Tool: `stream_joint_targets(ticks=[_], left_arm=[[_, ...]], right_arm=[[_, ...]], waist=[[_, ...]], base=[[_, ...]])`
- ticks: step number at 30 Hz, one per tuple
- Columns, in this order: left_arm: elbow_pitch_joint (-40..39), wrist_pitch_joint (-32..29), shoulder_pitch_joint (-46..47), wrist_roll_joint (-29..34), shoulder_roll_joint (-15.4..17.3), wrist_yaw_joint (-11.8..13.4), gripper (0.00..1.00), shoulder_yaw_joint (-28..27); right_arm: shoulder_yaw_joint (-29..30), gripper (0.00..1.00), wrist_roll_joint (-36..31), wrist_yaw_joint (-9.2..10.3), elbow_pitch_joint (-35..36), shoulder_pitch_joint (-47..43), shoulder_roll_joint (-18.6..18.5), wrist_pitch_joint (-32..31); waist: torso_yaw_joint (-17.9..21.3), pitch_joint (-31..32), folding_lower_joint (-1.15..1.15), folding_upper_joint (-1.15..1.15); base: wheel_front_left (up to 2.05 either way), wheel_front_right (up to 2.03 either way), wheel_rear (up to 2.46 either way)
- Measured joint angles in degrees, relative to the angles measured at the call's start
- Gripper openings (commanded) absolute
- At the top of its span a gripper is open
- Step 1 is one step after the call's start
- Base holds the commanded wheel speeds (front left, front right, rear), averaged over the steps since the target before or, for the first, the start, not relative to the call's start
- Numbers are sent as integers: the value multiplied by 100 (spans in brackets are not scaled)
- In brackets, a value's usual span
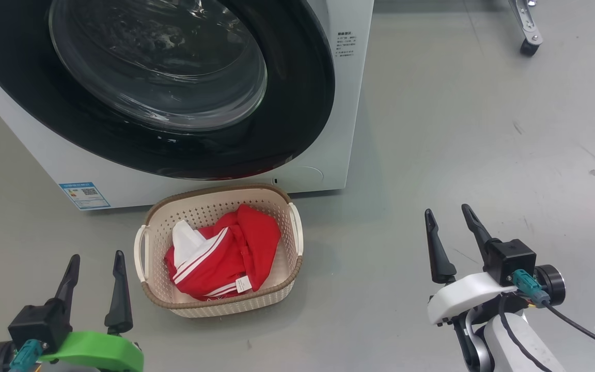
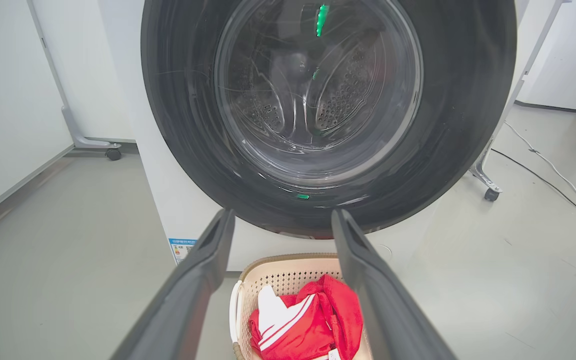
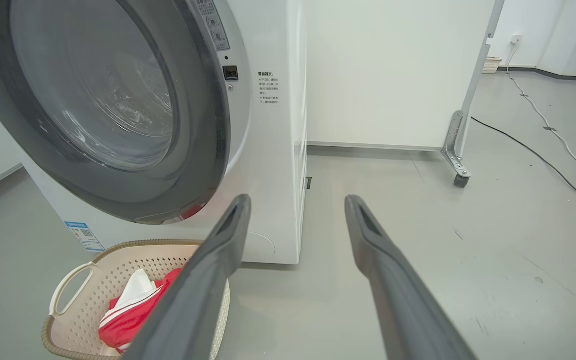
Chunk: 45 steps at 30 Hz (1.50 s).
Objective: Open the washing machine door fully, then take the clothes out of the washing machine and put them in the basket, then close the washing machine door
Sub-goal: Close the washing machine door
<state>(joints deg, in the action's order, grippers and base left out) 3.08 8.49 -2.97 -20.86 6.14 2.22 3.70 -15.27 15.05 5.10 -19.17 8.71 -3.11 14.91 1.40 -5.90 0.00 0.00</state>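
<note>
Washer (image 1: 359,103) stands with its door (image 1: 297,103) over the opening, though whether it has latched I cannot tell; the basket (image 1: 215,190) sits on the floor (image 1: 432,155) just before it, clothes (image 1: 235,253) inside. Left hand (image 1: 96,256) and right hand (image 1: 446,208) both gape wide, empty; an unlatched door could swing out over the basket.

The washing machine (image 1: 349,113) body is smooth white with a slight sheen, metal or plastic, I can't tell. The washing machine door (image 1: 297,103) is a glossy black ring around clear shiny glass. The basket (image 1: 194,212) is matt cream perforated plastic with a brown woven-look rim. The clothes (image 1: 230,253) are soft red cloth. The floor (image 1: 457,129) is smooth grey, a bit scuffed.
</note>
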Motion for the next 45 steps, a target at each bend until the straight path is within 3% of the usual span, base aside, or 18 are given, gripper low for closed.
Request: stream_joint_targets(ticks=[1,16,26,45], left_arm=[[5,1,0,27,-1,1,100,1],[37,24,8,86,-21,1,100,90],[7,24,42,86,-23,1,100,116],[-177,119,550,10,-159,-60,100,232]], right_arm=[[1,1,5,0,0,0,0,0],[112,0,41,-2,1,0,4,0],[92,0,-60,-152,-10,81,-45,0],[-202,0,-402,-660,-383,2241,-285,-248]], waist=[[-1,1,0,0],[-196,17,0,0],[-450,-84,0,0],[-1112,-798,1,0]], base=[[0,0,0],[0,0,0],[0,0,0],[0,0,0]])
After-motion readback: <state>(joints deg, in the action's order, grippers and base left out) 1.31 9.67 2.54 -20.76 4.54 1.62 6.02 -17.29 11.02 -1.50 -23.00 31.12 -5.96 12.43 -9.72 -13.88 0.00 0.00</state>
